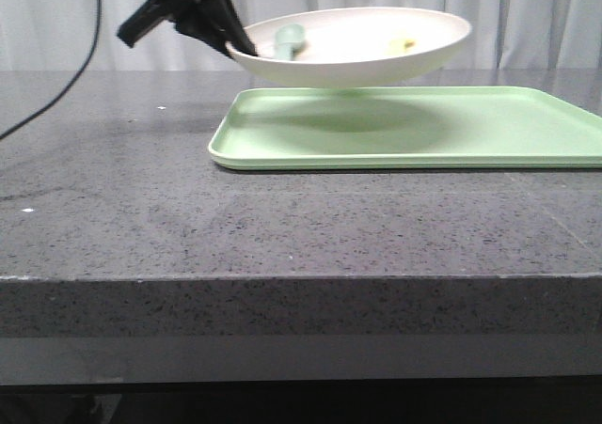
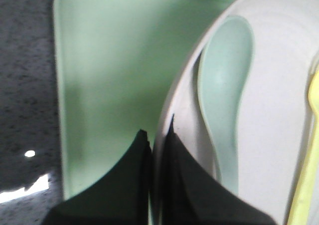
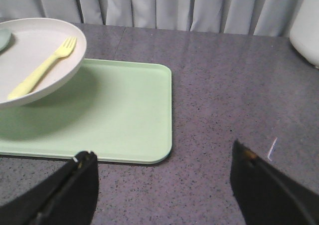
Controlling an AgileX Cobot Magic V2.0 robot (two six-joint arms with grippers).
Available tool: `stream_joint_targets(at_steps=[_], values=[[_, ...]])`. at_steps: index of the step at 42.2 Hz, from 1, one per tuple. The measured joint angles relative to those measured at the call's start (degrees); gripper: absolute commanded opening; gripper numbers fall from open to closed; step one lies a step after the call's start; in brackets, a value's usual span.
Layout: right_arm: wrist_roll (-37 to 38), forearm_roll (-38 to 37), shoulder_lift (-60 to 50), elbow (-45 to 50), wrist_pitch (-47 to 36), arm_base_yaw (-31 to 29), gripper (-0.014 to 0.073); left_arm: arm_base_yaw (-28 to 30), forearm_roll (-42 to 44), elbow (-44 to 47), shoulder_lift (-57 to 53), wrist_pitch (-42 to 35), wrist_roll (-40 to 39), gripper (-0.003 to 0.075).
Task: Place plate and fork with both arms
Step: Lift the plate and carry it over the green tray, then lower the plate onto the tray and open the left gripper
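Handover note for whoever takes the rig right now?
Left gripper: shut on the plate rim, holding it in the air above the tray.
Right gripper: open, empty, over the bare table beside the tray.
Fork and spoon lie in the plate.
Done: plate lifted and carried over the tray.
Left: set the plate down, then take the fork out and place it, probably with the right arm.

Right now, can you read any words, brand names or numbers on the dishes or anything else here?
None. The plate, fork, spoon, tray and table all show plain surfaces with no text, label or number in any view.
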Motion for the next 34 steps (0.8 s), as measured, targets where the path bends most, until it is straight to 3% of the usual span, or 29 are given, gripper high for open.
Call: stream_joint_targets(at_steps=[27,34], values=[[0.00,-0.09,0.00,0.00,0.00,0.00,0.0571,-9.04,5.81,0.00,6.26,-8.67,-12.78,-0.0012],[0.00,-0.09,0.00,0.00,0.00,0.00,0.0571,-9.04,5.95,0.00,6.26,-8.98,-13.22,0.0120]])
